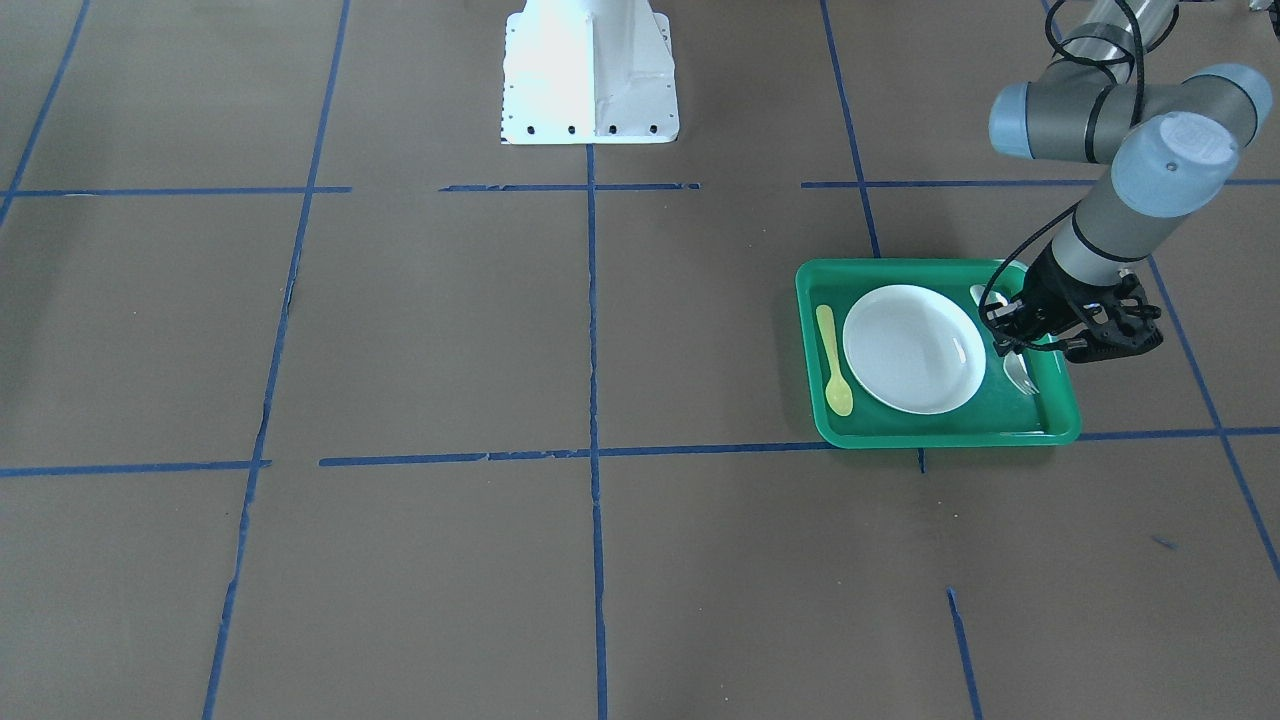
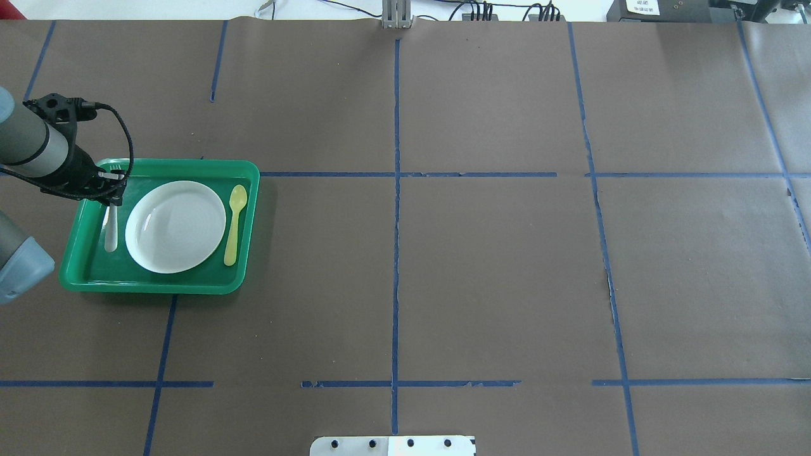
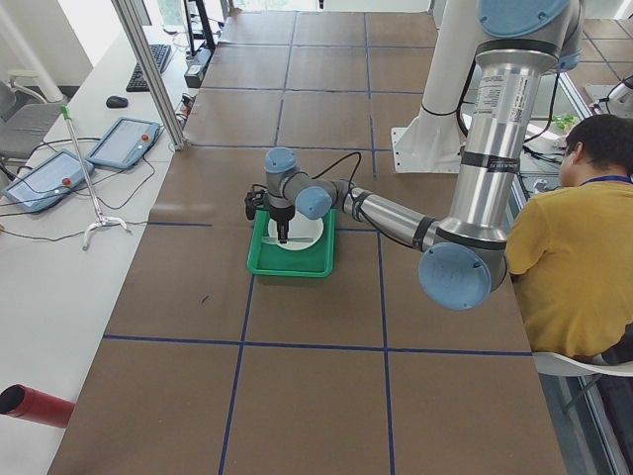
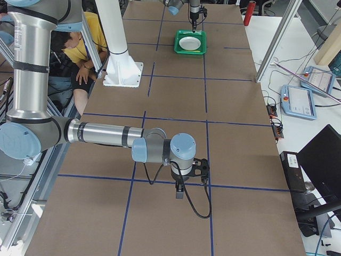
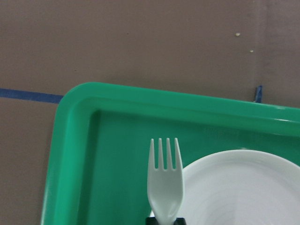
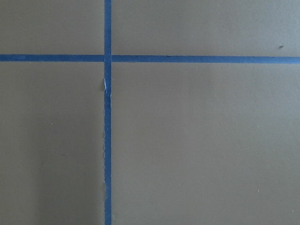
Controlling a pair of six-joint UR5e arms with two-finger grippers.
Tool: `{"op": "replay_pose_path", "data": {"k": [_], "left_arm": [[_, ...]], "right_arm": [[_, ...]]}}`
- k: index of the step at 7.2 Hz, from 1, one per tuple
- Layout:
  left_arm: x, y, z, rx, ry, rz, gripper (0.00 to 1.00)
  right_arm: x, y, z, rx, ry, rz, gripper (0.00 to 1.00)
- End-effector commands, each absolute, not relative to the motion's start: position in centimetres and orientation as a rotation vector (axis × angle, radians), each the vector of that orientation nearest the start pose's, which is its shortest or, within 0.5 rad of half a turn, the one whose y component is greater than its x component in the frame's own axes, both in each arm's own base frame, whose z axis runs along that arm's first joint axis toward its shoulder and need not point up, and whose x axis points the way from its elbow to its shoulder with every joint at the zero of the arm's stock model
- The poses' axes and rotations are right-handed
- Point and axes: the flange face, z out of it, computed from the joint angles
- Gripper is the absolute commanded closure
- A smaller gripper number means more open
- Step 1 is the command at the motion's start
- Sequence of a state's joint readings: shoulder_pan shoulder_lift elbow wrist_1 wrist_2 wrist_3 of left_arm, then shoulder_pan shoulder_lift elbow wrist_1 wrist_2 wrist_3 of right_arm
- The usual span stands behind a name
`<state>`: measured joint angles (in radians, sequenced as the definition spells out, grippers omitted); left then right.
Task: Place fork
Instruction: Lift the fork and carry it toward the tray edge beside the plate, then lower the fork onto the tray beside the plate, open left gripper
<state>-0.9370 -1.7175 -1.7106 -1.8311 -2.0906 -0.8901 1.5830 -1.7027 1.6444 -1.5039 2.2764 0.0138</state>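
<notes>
The fork is matt pale plastic, the tray glossy green plastic, the table covering matt brown paper.

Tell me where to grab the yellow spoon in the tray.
Take the yellow spoon by the handle end nearest the robot: come straight down and close across the thin handle. It lies flat between the plate and the tray wall; the plate's rim curves away there.
</notes>
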Motion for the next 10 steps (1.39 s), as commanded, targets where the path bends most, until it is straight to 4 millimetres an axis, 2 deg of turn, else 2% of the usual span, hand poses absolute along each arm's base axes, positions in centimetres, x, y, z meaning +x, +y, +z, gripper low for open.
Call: {"op": "replay_pose_path", "data": {"k": [1,2,6,7,8,9,10], "left_arm": [[27.2,-50.6,51.9,0.020,0.707,-0.081,1.00],[27.5,-50.9,53.4,0.022,0.712,-0.079,1.00],[28.3,-51.5,54.4,0.020,0.710,-0.077,1.00],[28.2,-51.4,54.7,0.016,0.706,-0.077,0.97],[28.3,-51.5,54.8,0.014,0.705,-0.077,0.80],[28.3,-51.5,54.6,0.017,0.709,-0.076,0.70],[28.3,-51.5,54.3,0.021,0.713,-0.075,0.68]], "right_arm": [[7.4,-43.5,68.2,0.007,-0.706,0.022,0.00],[7.4,-43.5,68.2,0.007,-0.706,0.022,0.00],[7.4,-43.5,68.2,0.007,-0.706,0.022,0.00],[7.4,-43.5,68.2,0.007,-0.706,0.022,0.00],[7.4,-43.5,68.2,0.007,-0.706,0.022,0.00],[7.4,-43.5,68.2,0.007,-0.706,0.022,0.00],[7.4,-43.5,68.2,0.007,-0.706,0.022,0.00]]}}
